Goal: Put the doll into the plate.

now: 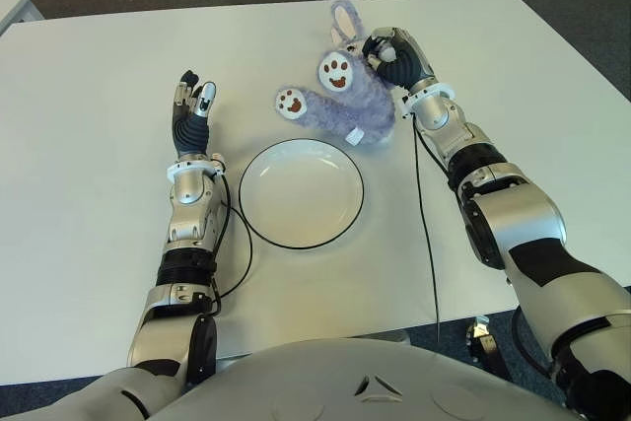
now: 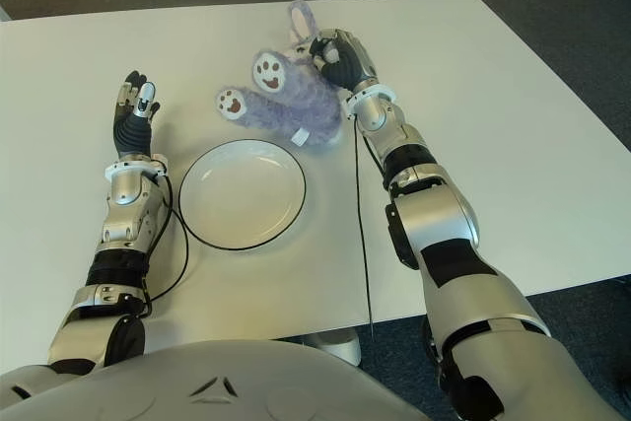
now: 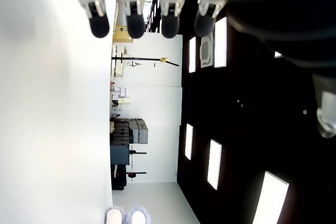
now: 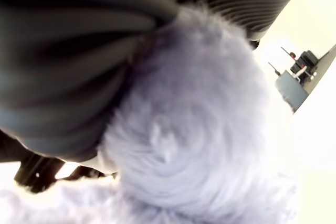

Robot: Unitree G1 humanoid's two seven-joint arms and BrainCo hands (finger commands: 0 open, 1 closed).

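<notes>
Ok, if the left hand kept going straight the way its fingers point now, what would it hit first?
Probably nothing: the left hand, open, points toward the table's far edge over bare surface. The doll, held in the right hand, and the plate lie off to its right.

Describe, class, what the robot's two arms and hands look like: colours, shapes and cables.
Both arms are built of silver-grey rounded shells with black joint bands. The left hand and right hand are black with silver-white knuckle pieces, above a white wrist ring. A thin black cable runs down along each forearm.
</notes>
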